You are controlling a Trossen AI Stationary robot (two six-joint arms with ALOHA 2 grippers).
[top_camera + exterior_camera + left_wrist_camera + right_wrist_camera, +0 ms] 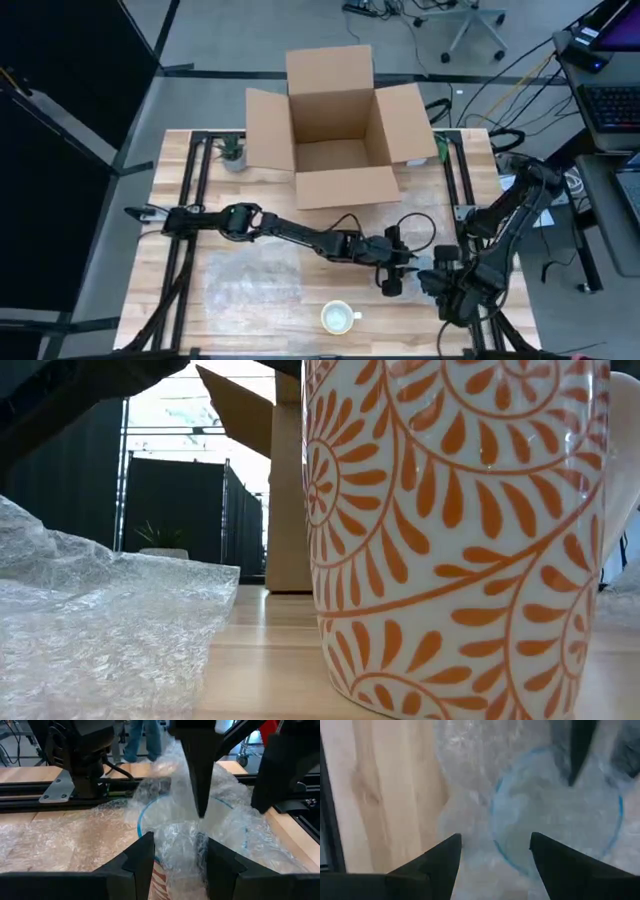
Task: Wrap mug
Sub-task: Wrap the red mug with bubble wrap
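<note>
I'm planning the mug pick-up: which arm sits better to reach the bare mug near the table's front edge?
Left, probably. In the high view the left gripper lies nearer the mug than the right gripper, which sits beyond it, farther from the mug.

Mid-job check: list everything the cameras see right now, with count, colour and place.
mug: one, white with orange pattern, table's near edge
bubble wrap sheet: one, clear, flat, left of the mug
wrapped bundle: one, clear wrap with a blue ring showing through, between the end effectors
cardboard box: one, brown, open, far edge
plant: one, green, far left corner
table: one, light wood
person: one, blue trousers, beyond the table
left end effector: dark, at the bundle
right end effector: dark, open, over the bundle
</note>
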